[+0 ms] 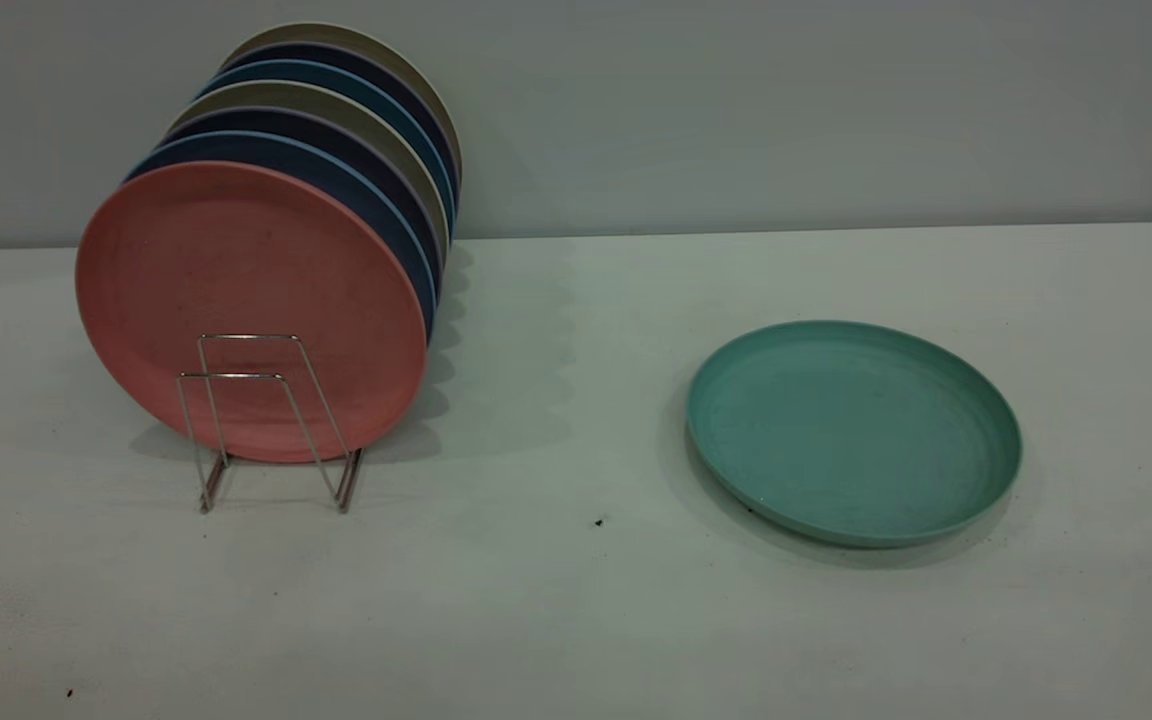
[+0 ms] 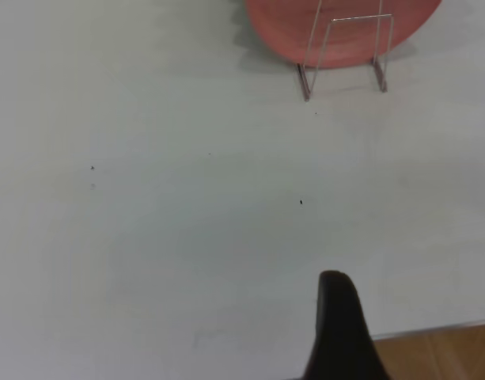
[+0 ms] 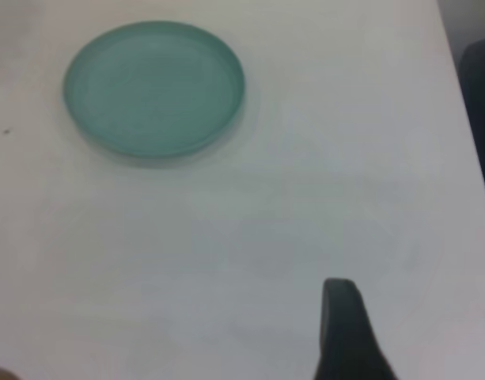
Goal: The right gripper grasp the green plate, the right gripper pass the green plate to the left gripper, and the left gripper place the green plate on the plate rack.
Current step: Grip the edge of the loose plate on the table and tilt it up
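Rear plates (image 1: 356, 70) mostly hidden behind pink plate (image 1: 251, 300)

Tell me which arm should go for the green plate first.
Right. The green plate lies flat on the table's right side, in the right wrist view ahead of the right gripper. The left gripper faces the plate rack, with no green plate in its view.

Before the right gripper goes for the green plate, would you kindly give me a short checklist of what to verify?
1. Green plate lies flat on the table, nothing on it: ok.
2. Path from right gripper to the plate is free: ok.
3. Right gripper open: cannot tell.
4. Rack has a free front slot before the pink plate: ok.
5. Left gripper is away from the rack: ok.
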Controlling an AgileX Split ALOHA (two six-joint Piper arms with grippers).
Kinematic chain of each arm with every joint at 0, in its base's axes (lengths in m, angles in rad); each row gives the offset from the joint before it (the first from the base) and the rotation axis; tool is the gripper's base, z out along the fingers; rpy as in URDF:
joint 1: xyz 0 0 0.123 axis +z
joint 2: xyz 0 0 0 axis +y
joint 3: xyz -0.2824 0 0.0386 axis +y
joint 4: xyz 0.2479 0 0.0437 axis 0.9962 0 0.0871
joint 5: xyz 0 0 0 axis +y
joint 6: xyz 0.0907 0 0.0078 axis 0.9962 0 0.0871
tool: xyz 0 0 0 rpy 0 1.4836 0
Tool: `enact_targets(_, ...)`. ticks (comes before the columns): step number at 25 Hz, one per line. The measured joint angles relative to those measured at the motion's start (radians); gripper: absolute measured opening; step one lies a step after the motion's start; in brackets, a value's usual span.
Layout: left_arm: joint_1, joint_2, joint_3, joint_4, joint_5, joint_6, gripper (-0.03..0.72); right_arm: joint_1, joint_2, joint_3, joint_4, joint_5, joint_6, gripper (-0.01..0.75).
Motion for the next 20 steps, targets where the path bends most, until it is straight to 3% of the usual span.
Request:
enact_targets(3, 0.000, 0.052, -0.041, 0.003, -0.021, -0.021, 0.527, 0.000, 0.074, -0.012, 0.012, -0.008, 0.000, 0.457)
enact_targets(11, 0.000, 0.536, -0.195, 0.017, -0.131, -0.028, 0.594, 0.000, 0.530, -0.133, 0.142, -0.203, -0.028, 0.542)
enact_targets(20, 0.000, 0.991, -0.377, -0.003, -0.386, 0.014, 0.591, 0.000, 0.982, -0.232, 0.437, -0.386, -0.346, 0.575)
